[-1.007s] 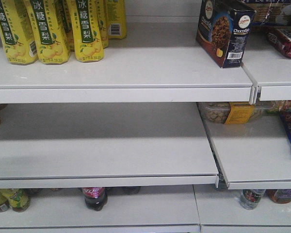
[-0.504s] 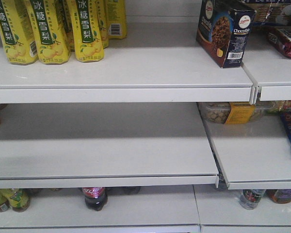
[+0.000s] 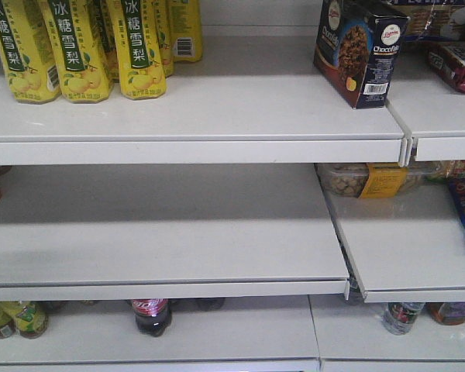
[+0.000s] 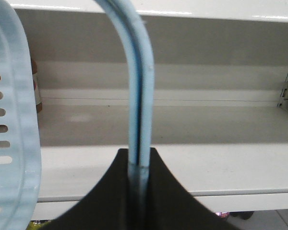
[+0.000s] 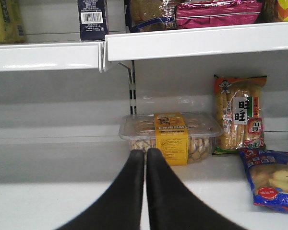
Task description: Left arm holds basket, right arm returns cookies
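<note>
The cookies, a dark navy "Chocofello" box, stand upright on the top shelf at the right end of its left section; the box's barcode side also shows in the right wrist view. My right gripper is shut and empty, below that shelf, pointing at the middle shelf. My left gripper is shut on the two light blue hoop handles of the basket, whose slotted side fills the left edge of that view. Neither arm appears in the front view.
Yellow pear-drink bottles stand on the top shelf at left. Dark-red snack packets lie right of the cookies. On the middle shelf sit a clear cookie tub with a yellow label, a cracker bag and a blue packet. Bottles stand below.
</note>
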{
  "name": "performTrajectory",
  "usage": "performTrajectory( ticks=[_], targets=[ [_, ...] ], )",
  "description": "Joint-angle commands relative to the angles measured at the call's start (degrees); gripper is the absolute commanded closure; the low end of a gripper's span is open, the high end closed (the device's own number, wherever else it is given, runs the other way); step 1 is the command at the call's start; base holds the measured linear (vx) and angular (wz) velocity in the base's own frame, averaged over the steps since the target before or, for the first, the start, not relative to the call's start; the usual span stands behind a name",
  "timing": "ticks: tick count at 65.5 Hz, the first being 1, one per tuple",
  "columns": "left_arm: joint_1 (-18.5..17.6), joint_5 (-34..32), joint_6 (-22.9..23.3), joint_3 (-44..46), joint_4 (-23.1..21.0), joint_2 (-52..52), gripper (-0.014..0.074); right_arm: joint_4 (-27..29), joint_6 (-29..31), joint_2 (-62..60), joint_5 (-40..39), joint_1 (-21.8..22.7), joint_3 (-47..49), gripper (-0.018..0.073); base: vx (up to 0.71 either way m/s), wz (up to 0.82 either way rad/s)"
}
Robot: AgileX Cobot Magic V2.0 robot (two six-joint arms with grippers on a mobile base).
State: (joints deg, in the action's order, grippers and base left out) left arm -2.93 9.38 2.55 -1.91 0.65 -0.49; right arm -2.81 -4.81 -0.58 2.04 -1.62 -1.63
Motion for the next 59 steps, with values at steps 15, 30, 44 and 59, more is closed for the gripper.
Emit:
performTrajectory(
  ticks=[15, 30, 44, 59],
  targets=[
    [-0.30, -6.09, -0.50, 1.57, 0.90, -0.97, 0.0603, -0.43, 0.10, -0.64, -3.92, 0.36, -0.16, 0.0566, 0.00, 0.00],
    [-0.30, -6.09, -0.50, 1.57, 0.90, -0.97, 0.0603, -0.43, 0.10, -0.64, -3.92, 0.36, -0.16, 0.0566, 0.00, 0.00],
    [-0.30, -6.09, -0.50, 1.57, 0.90, -0.97, 0.0603, -0.43, 0.10, -0.64, -3.93, 0.53, -0.16, 0.0566, 0.00, 0.00],
    [-0.30, -6.09, -0.50, 1.57, 0.90, -0.97, 0.0603, -0.43, 0.10, -0.64, -3.96, 0.54, -0.16, 0.0566, 0.00, 0.00]
  ],
)
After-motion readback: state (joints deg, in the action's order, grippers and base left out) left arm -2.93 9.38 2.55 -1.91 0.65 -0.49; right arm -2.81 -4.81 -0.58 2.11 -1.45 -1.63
